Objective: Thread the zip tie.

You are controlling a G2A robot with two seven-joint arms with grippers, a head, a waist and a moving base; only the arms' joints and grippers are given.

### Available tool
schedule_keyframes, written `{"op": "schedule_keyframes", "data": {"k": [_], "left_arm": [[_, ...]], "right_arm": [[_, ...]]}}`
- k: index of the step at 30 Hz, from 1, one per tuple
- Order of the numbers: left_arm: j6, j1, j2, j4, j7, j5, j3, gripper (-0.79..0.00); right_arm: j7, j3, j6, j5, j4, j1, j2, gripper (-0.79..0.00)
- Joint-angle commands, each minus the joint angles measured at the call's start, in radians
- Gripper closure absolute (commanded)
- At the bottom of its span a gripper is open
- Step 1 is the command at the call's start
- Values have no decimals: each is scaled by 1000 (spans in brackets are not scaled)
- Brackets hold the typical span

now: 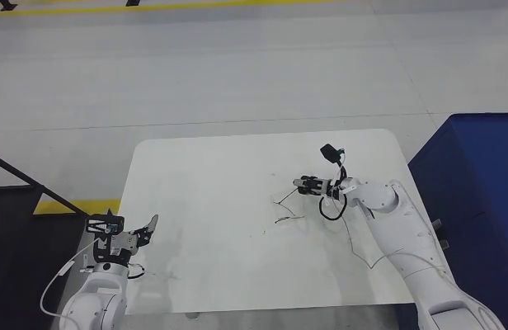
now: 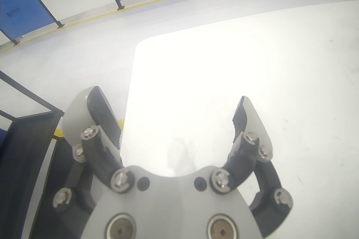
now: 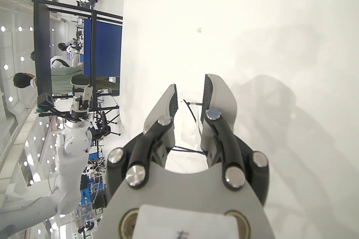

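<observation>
Zip tie (image 3: 190, 109) slip risk
Right gripper (image 3: 190, 84) sat narrowly spread astride the strand, not pinching; I judged a skewed close could flick it away. Left gripper (image 2: 168, 94) gaped wide, empty.

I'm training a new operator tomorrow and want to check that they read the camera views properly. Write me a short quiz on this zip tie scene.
1. Where is the zip tie?
A) between the fingers of the right gripper
B) on the floor
C) inside a box
2. True or false: the left gripper is open and holds nothing.
3. Fill in the blank: the table has a plain ___ top.

Key: 1 A; 2 true; 3 white.
</observation>
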Motion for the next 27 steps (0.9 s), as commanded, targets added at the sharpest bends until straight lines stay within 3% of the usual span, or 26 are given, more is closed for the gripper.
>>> {"op": "schedule_keyframes", "data": {"k": [1,7,13,24,27], "left_arm": [[0,0,0,0,0,0,0,-785],[0,0,0,0,0,0,0,-785],[0,0,0,0,0,0,0,-785],[0,0,0,0,0,0,0,-785],[0,0,0,0,0,0,0,-785]], "right_arm": [[0,-1,1,1,0,1,1,-148],[-6,-11,9,-5,4,6,1,-135],[-12,-24,12,-7,11,11,0,0],[-49,33,0,-16,-37,-16,21,0],[24,100,-3,45,-102,-60,40,0]]}}
